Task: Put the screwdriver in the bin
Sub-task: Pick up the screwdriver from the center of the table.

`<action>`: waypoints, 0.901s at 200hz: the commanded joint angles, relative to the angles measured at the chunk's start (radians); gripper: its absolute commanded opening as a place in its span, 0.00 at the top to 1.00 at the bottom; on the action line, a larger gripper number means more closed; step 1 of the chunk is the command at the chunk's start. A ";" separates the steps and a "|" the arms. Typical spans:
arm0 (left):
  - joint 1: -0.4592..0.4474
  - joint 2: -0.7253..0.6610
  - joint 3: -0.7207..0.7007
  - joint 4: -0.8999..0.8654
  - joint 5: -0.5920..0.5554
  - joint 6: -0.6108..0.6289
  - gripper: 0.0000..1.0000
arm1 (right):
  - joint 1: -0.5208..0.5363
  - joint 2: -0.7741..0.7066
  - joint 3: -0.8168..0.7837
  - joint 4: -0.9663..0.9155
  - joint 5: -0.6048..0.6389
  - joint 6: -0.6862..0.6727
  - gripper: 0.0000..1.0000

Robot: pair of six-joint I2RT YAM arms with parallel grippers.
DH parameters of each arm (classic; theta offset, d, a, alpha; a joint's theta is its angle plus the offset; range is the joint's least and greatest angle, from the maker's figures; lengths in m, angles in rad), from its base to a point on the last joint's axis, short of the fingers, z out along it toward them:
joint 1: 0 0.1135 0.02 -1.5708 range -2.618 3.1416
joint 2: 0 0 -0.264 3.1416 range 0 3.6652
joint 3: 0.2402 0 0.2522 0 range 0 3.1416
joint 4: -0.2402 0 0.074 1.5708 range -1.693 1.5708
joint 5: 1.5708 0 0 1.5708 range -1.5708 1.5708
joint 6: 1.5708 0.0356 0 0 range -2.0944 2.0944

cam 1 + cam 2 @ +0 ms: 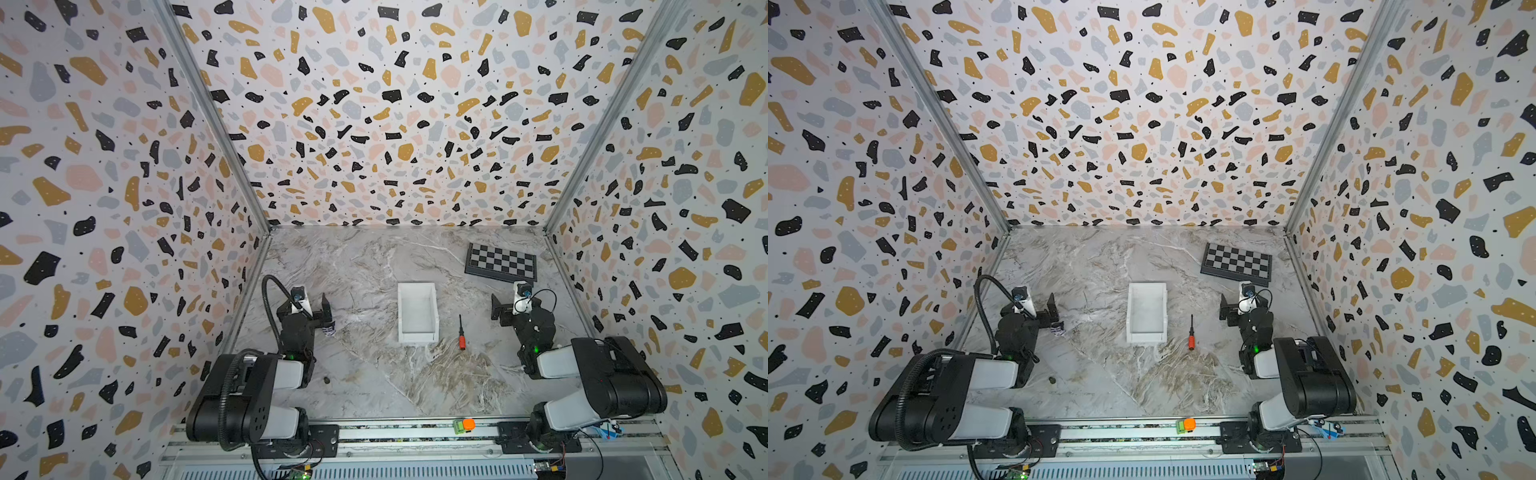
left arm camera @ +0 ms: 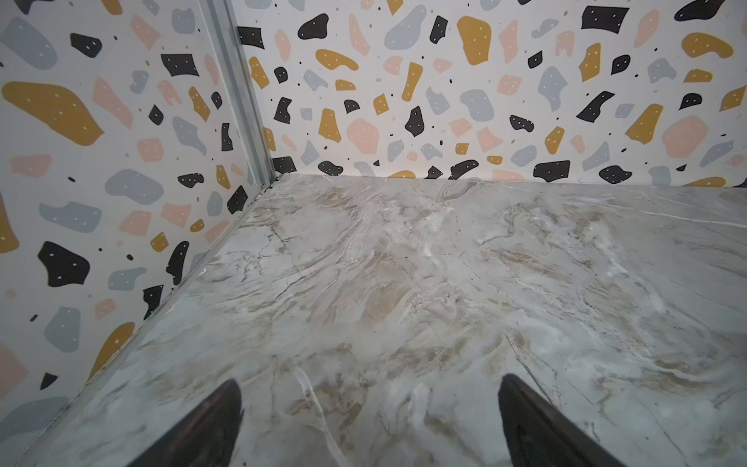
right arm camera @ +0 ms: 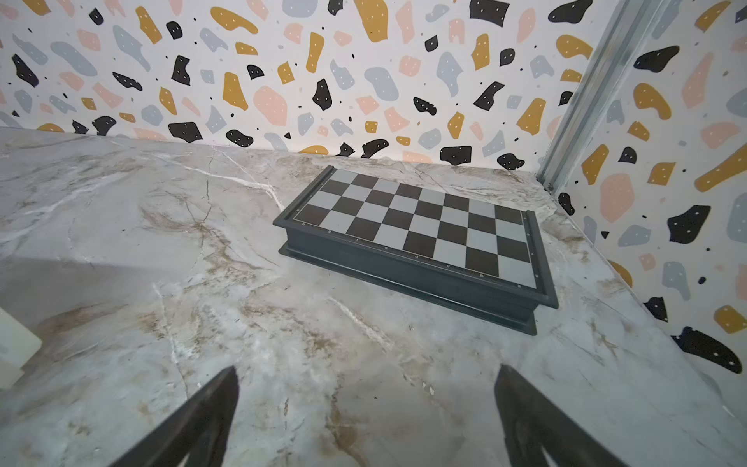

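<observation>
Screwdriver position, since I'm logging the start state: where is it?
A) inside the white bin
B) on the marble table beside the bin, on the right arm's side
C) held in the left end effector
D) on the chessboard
B: the screwdriver lies on the marble table beside the white bin, toward the right arm.

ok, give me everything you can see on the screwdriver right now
The screwdriver is small and slim, with a red-orange handle that looks plastic, a black collar and a thin dark shaft. The tip is too small to make out. It lies flat on the marble-look table, shaft pointing toward the back wall and handle toward the robot. It sits beside the bin, on the robot's right of it, near the front corner but apart. Only the table touches it. Both top views show it; neither wrist view does.
</observation>
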 commanded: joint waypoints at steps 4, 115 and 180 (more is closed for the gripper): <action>-0.004 -0.008 0.002 0.048 -0.012 -0.006 0.00 | 0.005 -0.006 0.019 0.003 0.010 -0.012 0.01; -0.005 -0.008 0.002 0.051 -0.015 -0.008 0.00 | 0.004 -0.007 0.019 0.007 0.010 -0.010 0.01; -0.005 -0.137 0.057 -0.137 -0.092 -0.050 0.00 | -0.007 -0.013 0.011 0.025 -0.005 0.001 0.01</action>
